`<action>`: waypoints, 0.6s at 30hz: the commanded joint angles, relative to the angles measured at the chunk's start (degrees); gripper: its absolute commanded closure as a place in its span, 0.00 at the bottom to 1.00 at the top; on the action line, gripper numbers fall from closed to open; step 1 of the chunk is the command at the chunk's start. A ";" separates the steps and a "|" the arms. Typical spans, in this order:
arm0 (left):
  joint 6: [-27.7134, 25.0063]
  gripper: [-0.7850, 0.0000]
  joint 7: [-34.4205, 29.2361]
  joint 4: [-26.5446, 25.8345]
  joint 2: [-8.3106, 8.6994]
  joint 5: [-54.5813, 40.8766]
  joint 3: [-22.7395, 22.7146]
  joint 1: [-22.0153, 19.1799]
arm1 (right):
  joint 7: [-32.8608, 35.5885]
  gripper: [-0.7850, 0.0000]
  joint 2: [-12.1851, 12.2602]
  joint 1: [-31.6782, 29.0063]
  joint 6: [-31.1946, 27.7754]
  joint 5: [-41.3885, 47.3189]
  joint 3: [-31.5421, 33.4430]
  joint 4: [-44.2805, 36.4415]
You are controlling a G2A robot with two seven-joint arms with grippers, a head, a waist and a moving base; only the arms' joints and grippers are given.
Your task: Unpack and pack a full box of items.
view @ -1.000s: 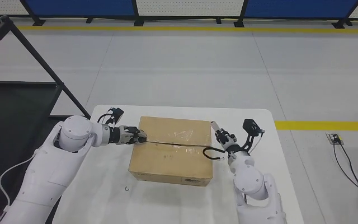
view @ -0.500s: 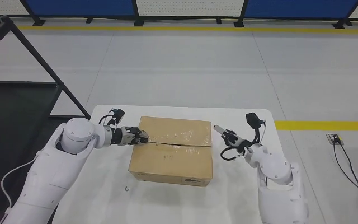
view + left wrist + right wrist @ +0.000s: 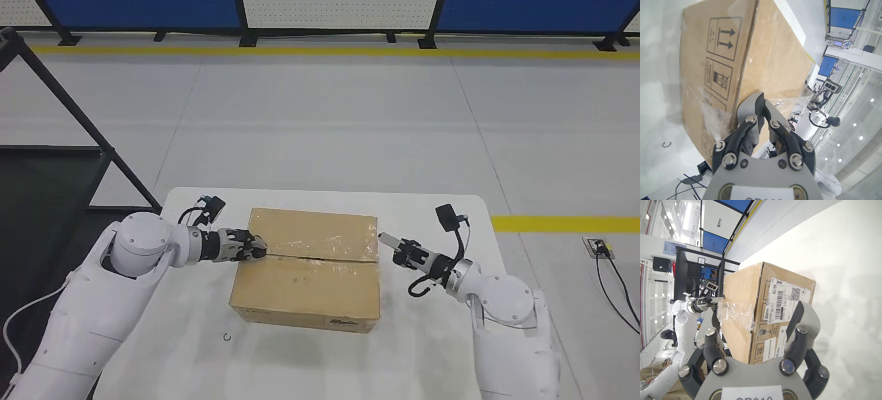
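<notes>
Bright, even light falls from round ceiling lamps. The white table looks nearly washed out, and the clear tape on the brown cardboard box glints. Both wrist views bend straight lines near their edges.

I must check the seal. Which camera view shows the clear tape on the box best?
The right wrist view: the clear tape is close there, wrinkled over the top edge of the box. The top view gives a faint shine; the left wrist view shows a strip beside the left gripper.
</notes>
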 commanded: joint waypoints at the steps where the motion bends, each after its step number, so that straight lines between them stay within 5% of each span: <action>1: 0.09 1.00 0.07 -0.14 0.04 0.16 -0.11 0.07 | 0.25 0.62 0.34 0.26 -0.26 0.09 -0.23 0.64; 10: 0.33 1.00 0.07 -0.72 0.13 0.57 -0.38 0.41 | -0.72 0.71 1.66 0.39 0.23 -0.02 -2.43 0.93; 18: 0.50 1.00 0.07 -0.78 0.16 0.62 -0.61 0.63 | -0.95 0.98 2.76 -0.26 0.25 2.24 -3.60 -0.20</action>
